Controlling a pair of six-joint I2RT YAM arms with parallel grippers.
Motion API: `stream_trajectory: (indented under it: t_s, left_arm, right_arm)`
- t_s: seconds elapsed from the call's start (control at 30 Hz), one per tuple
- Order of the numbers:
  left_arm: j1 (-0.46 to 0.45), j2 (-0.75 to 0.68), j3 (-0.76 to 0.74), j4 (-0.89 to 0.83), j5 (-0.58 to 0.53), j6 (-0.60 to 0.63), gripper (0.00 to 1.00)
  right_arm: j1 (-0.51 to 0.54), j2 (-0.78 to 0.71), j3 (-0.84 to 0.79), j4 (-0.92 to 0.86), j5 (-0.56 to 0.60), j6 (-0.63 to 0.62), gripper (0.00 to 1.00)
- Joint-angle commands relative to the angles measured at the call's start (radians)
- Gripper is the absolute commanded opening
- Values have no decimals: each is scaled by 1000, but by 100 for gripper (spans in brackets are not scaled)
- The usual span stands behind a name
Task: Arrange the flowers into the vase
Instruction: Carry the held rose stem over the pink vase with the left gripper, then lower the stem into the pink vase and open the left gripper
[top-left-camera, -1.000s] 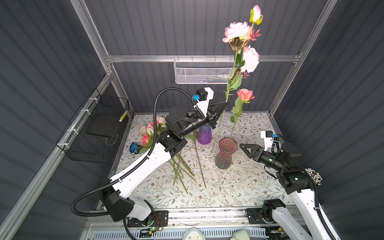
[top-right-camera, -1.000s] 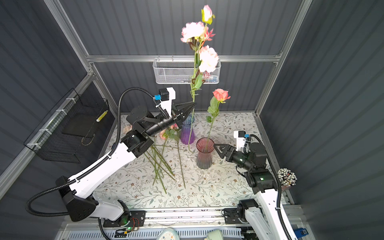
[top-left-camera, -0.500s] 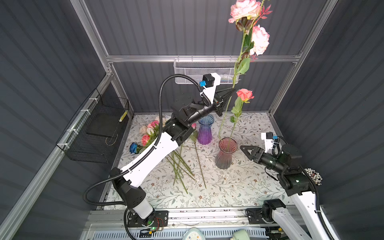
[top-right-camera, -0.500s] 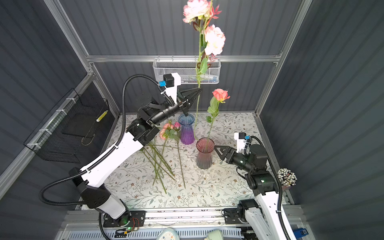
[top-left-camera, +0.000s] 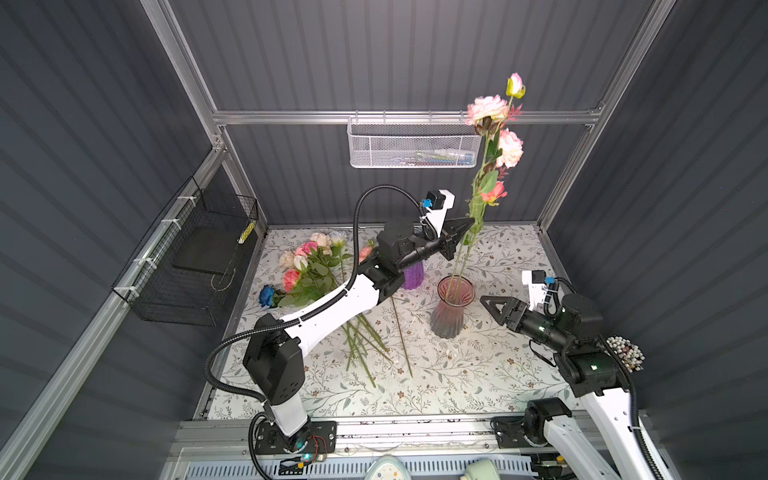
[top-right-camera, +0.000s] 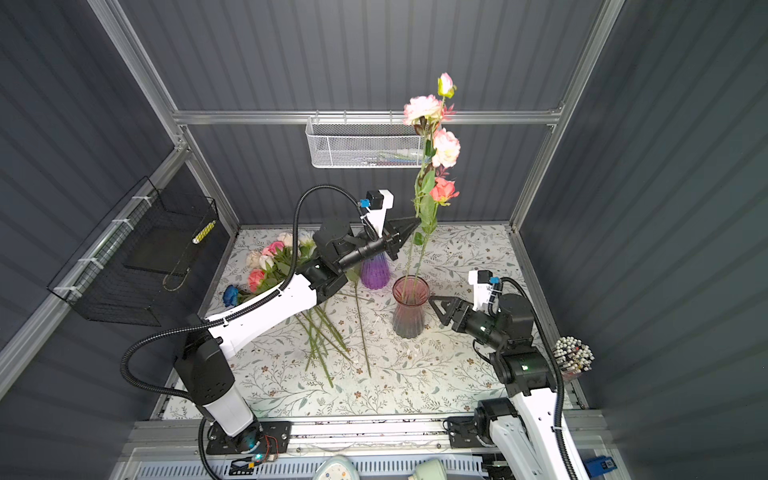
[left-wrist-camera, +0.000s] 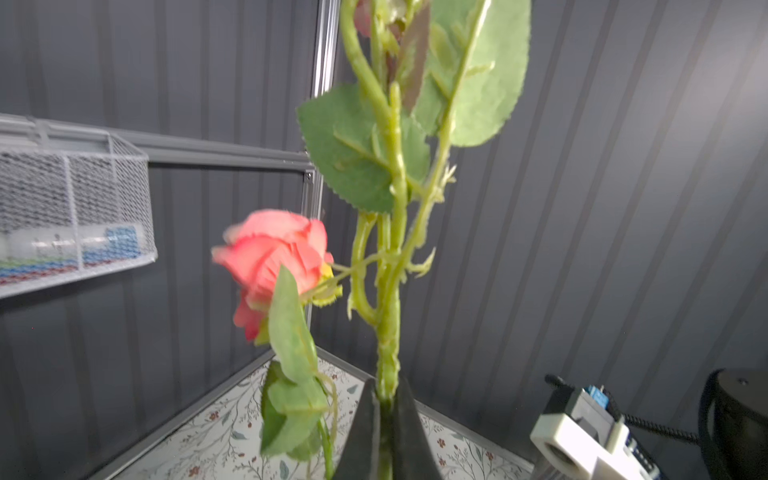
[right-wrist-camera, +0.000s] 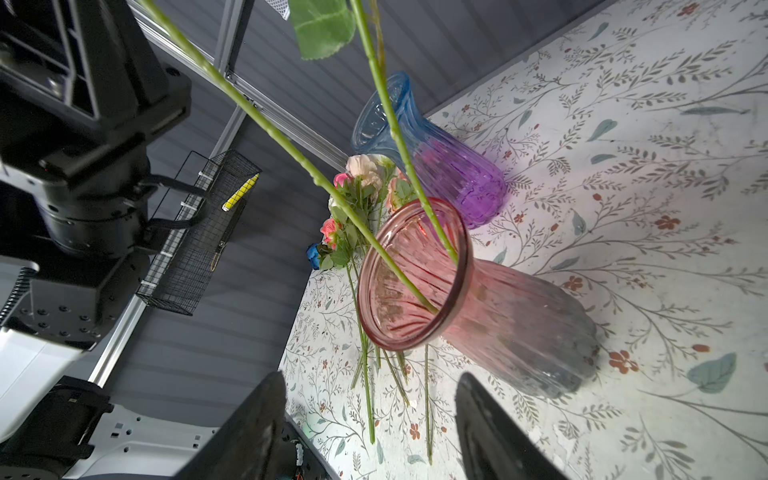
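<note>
The pink glass vase (top-left-camera: 452, 309) (top-right-camera: 409, 311) (right-wrist-camera: 419, 291) stands right of the table's middle. My left gripper (top-left-camera: 471, 222) (top-right-camera: 415, 224) (left-wrist-camera: 386, 388) is shut on the green stem (left-wrist-camera: 388, 332) of a tall flower with pink and cream heads (top-left-camera: 487, 110) (top-right-camera: 422, 109), well above the vase. The stem's lower end slants into the vase mouth beside the stem of a coral rose (top-left-camera: 492, 192) (left-wrist-camera: 270, 253). More flowers (top-left-camera: 309, 266) (top-right-camera: 270, 262) lie in a pile at the back left. My right gripper (top-left-camera: 484, 301) (top-right-camera: 433, 300) (right-wrist-camera: 370, 399) is open, just right of the vase and holding nothing.
A blue-to-purple vase (top-left-camera: 413, 275) (right-wrist-camera: 440, 166) stands behind the pink one, partly hidden by my left arm. Long stems (top-left-camera: 365, 345) of the pile reach toward the front. A white mesh basket (top-left-camera: 411, 145) hangs on the back wall, a black wire basket (top-left-camera: 199, 257) on the left wall.
My left gripper rose with the tall flower, then came down toward the right. The stem's lower end was left of the pink vase and is now inside it. The right arm barely moved.
</note>
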Motion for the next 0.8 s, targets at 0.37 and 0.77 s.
stream_trajectory:
  t_s: [0.37,0.77]
  left_arm:
    - [-72,-81,-193,-38,-56,167,0]
    - [-82,-46,-209,-132,-77,198,3]
  right_arm:
    - [0,21,-10,37,17,1,69]
    - [0,26,8,11,49,1,68]
